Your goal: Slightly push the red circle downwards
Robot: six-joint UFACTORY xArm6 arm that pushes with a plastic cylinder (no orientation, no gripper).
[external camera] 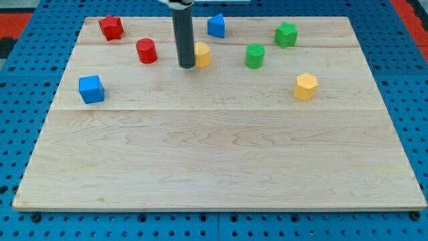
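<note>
The red circle (pixel 146 51) is a short red cylinder near the view's upper left of the wooden board (pixel 214 154). My tip (pixel 186 66) is the lower end of a dark rod coming down from the view's top. It stands to the right of the red circle, apart from it, and slightly lower in the view. The tip is right against the left side of a yellow block (pixel 202 54), which it partly hides, so that block's shape is unclear.
A red block (pixel 111 27) sits at the top left and a blue cube (pixel 91 89) at the left. A blue block (pixel 216 25), a green cylinder (pixel 255 55), a green block (pixel 286 33) and a yellow hexagon (pixel 305 86) lie to the right.
</note>
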